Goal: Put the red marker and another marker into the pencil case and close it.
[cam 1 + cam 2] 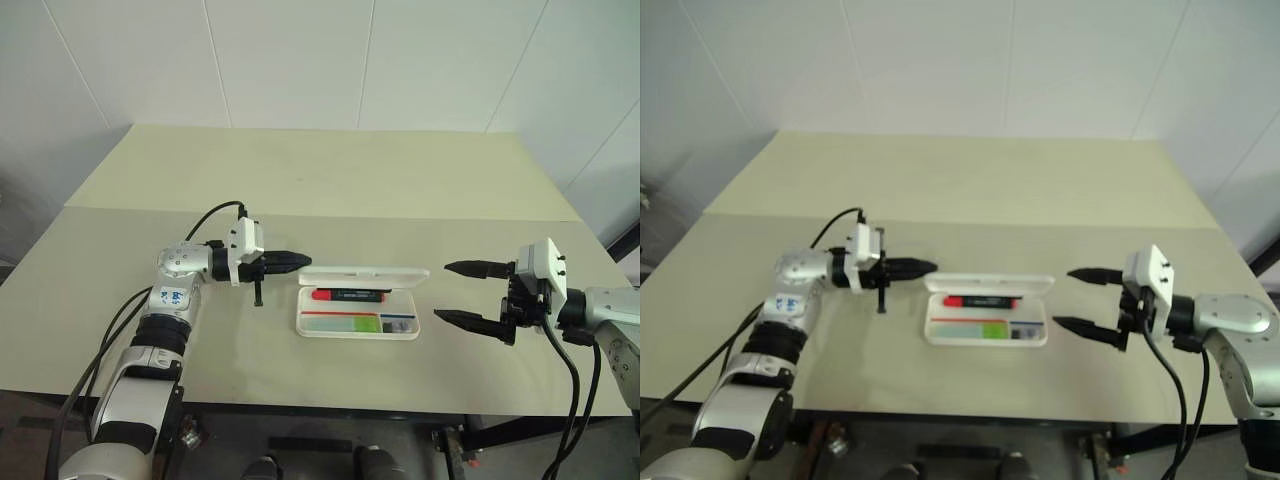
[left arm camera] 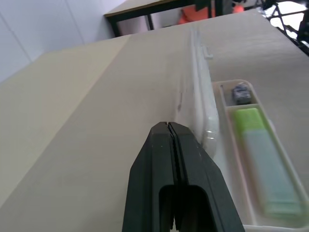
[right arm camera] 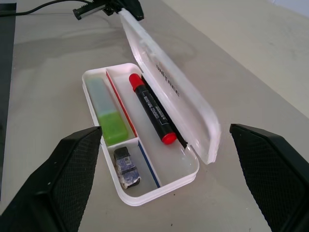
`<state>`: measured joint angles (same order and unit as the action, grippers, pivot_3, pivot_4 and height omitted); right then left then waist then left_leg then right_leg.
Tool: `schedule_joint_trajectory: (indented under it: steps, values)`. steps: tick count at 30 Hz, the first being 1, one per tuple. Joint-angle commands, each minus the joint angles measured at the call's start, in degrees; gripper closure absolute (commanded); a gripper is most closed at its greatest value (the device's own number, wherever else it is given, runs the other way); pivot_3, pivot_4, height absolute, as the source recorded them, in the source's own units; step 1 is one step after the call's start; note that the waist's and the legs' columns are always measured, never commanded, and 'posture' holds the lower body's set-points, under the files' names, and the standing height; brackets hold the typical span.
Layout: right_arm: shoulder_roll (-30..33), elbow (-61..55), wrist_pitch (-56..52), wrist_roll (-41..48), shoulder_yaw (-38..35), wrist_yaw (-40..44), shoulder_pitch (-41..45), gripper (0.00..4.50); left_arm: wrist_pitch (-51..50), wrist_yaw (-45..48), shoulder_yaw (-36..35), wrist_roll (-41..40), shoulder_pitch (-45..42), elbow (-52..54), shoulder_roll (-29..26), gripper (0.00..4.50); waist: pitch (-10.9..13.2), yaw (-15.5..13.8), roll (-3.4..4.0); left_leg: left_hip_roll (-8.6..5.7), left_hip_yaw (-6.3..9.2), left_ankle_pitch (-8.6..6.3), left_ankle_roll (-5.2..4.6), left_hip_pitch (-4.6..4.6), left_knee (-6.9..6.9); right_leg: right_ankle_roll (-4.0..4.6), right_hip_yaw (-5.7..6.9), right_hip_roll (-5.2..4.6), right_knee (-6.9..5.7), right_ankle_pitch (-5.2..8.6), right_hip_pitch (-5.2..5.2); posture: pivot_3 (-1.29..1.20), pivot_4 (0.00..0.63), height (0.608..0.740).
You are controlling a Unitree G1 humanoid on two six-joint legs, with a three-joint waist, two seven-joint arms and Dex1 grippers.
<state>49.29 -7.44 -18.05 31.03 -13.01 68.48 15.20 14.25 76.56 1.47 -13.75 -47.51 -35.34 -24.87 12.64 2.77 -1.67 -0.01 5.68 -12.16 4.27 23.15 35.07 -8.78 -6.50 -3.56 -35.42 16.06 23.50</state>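
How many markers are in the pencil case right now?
2. The red marker lies in the long compartment by the open lid; the black marker lies beside the red one. No others visible.

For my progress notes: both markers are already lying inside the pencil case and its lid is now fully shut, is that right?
Not quite. The red marker and the black marker do lie inside the pencil case, but its lid stands open, tilted up behind the tray, as the right wrist view shows.

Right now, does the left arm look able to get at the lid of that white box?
Probably yes. The left gripper, shut, sits right at the raised lid of the pencil case, with nothing between them; both markers already lie inside.
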Motion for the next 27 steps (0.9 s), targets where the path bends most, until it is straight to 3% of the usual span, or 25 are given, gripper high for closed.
schedule_joint_trajectory:
  steps: [1,8,18,27]
  values:
    - [1.34,-1.06,0.24,1.25,-2.76,0.34,-0.34,0.00,-0.58,2.40,1.31,-0.81,0.89,4.05,-0.55,4.45,0.00,-0.01,0.00,0.00,0.00,0.00,0.00,0.00,0.00,0.00,0.00,0.00,0.00,0.00,0.00,0.00,0.150,0.740]
    - [0.74,-1.53,0.81,0.96,-3.22,-0.21,-1.83,0.00,-0.73,-0.31,7.18,6.26,0.85,3.29,-0.25,4.45,0.00,-0.07,0.00,0.00,0.00,0.00,0.00,0.00,0.00,0.01,0.00,0.00,0.01,0.00,0.00,0.00,0.150,0.740]
    - [-1.31,-2.67,2.30,0.60,-2.67,-2.42,-4.15,0.00,-10.59,2.61,12.50,5.91,3.50,11.74,-0.19,4.45,0.00,0.03,0.00,0.00,0.00,0.00,0.00,0.00,0.00,0.02,-0.01,0.00,0.00,0.01,0.00,0.00,0.150,0.740]
    - [-2.59,-4.02,3.00,0.53,-2.45,-4.25,-5.58,0.00,-14.21,-3.10,14.07,9.95,4.50,13.78,-0.50,4.45,0.00,0.01,0.00,-0.01,0.00,0.01,-0.02,-0.04,0.08,0.32,-0.02,0.00,0.00,0.15,-0.07,0.00,0.150,0.740]
